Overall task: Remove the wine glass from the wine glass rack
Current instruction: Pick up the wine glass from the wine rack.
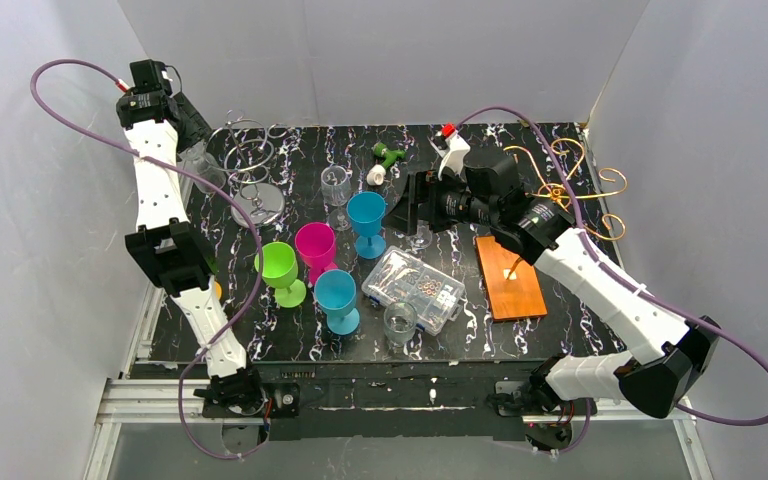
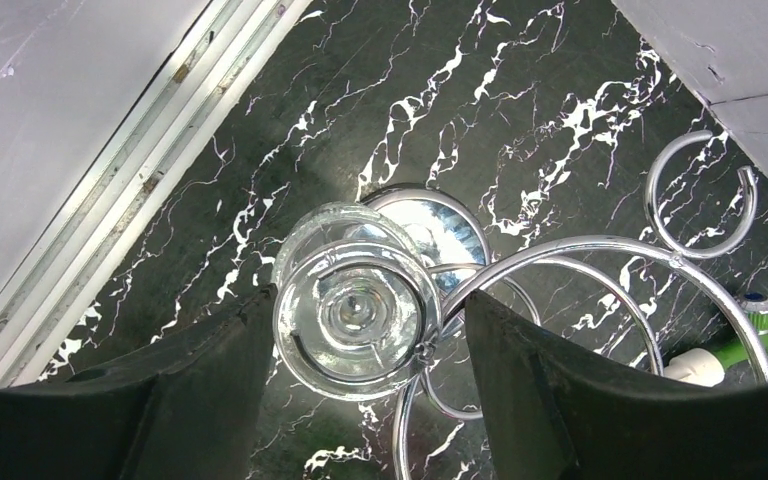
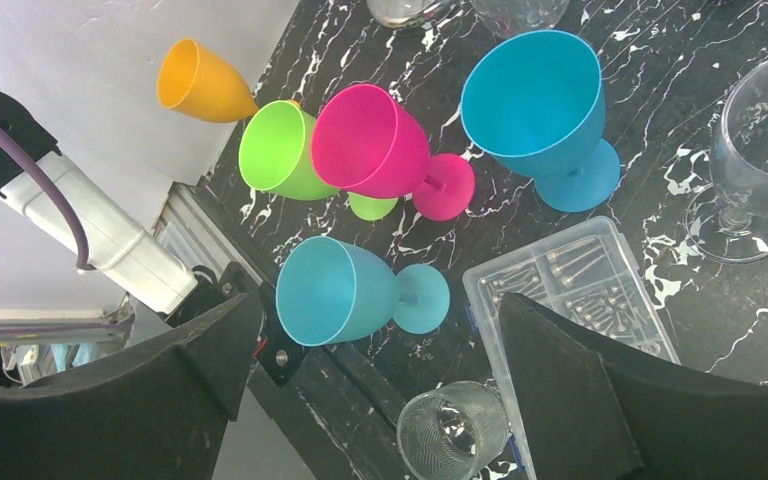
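**Left claw straddles a hanging glass; right claw wide above the cups**

A golden rack (image 1: 572, 188) stands at the far right of the worktop (image 1: 560, 140). Its golden curls rise behind the right arm, and its wooden base (image 1: 510, 278) lies on the marbled surface just left of that arm's forearm. A clear wine glass (image 1: 420, 237) stands upright on the worktop, apart from the golden rack and close under the right claw (image 3: 380, 310). That claw is spread wide and grips nothing. In its wrist view it hangs over a pink cup (image 3: 370, 140), a green cup (image 3: 280, 150), two blue cups (image 3: 535, 100) (image 3: 330, 290), an orange cup (image 3: 200, 85) and a clear compartment box (image 3: 580, 290), with the wine glass off to the right.

At the far left stands the chrome wine glass rack (image 2: 560, 250) on a round mirrored foot (image 2: 440, 220). A clear hanging glass (image 2: 355, 315) sits in its curled wire upside down, foot towards the wrist camera and bowl beneath. The left claw (image 2: 370, 330) is spread wide around this glass, one finger on each side of the foot. A gap shows on the right side. On the left I cannot tell whether the finger touches the glass.

A small clear tumbler (image 1: 400, 320) stands just in front of the compartment box.
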`<state>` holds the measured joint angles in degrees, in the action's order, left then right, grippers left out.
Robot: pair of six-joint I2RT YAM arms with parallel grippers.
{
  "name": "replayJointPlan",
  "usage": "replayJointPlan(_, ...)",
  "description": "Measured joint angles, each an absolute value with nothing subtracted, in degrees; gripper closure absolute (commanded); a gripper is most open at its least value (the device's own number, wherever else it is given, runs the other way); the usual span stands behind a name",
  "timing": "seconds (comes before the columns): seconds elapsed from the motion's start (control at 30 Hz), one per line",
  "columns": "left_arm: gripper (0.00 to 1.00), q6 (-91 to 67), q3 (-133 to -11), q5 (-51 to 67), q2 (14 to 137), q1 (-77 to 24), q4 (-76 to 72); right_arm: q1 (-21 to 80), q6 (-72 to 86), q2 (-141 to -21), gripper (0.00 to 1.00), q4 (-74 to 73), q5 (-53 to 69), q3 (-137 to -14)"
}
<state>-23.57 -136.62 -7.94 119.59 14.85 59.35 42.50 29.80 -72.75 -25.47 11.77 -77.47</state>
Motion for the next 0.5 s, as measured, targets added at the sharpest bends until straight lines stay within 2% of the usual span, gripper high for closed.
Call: replayJointPlan(0.5,0.61,-24.3,-136.7,-7.9,119.7,14.9,58.8,42.5,29.8,-73.3,0.02,-25.1,12.2,-77.5)
